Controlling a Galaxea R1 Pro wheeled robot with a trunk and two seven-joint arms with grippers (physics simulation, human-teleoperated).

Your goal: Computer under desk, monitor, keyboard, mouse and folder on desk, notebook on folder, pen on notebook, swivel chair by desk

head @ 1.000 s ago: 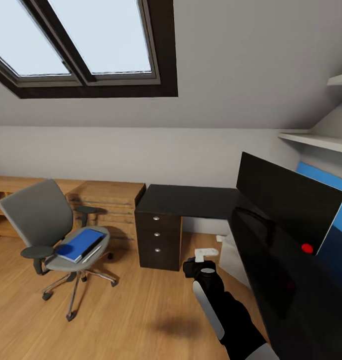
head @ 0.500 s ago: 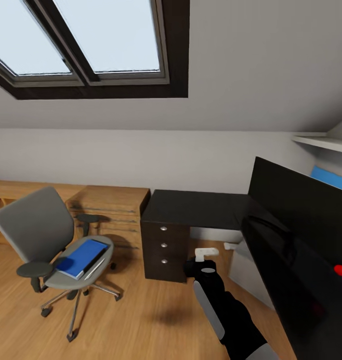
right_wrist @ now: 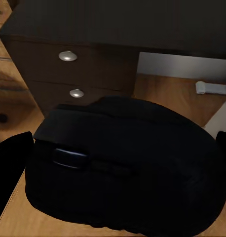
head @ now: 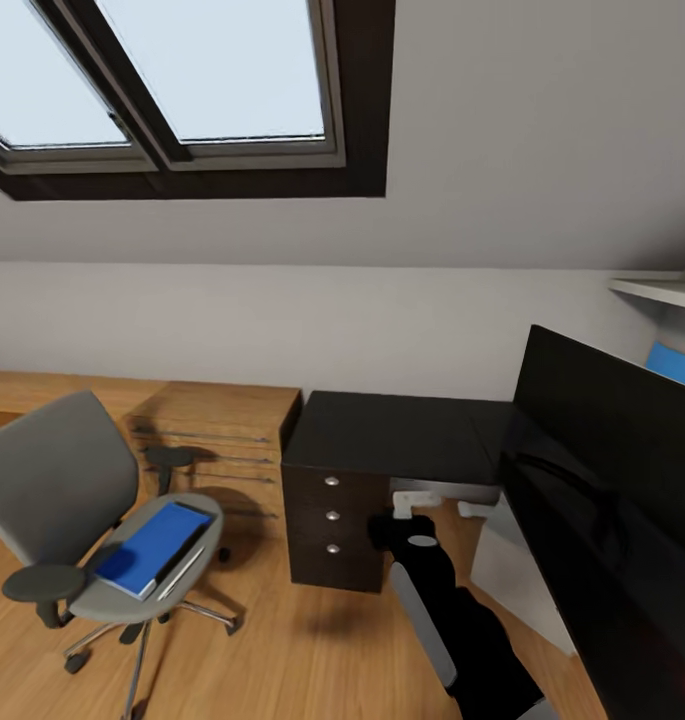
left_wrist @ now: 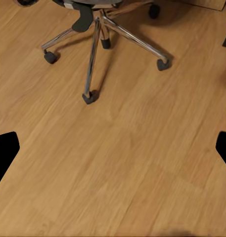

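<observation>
At the bottom centre of the head view the right arm reaches forward, and its right pincer (head: 400,530) sits just in front of the drawer unit. In the right wrist view the mouse (right_wrist: 123,170) takes up most of the frame between the two dark fingertips (right_wrist: 8,173) at the left and right edges, so the right pincer is pinching the mouse, held above the wooden floor (head: 282,650). In the left wrist view the left pincer (left_wrist: 113,158) is spread wide with nothing between its tips, and looks down on bare floor with the chrome star base of the swivel chair (left_wrist: 100,34) at the top of the frame.

At the lower left of the head view the swivel chair (head: 52,480) stands on the floor, well apart from the worktop. The folder (head: 150,545) lies flat on its seat, with a thin white strip along its right edge that may be the pen; I cannot tell for sure.

At the right edge the monitor (head: 612,440) rises close to the camera. In the middle of the frame stands the desk (head: 392,435), its black worktop bare on this wing, with three silver-knobbed drawers below. To its left a light wooden drawer chest (head: 222,430) stands against the wall. A skylight (head: 182,80) fills the upper left.
</observation>
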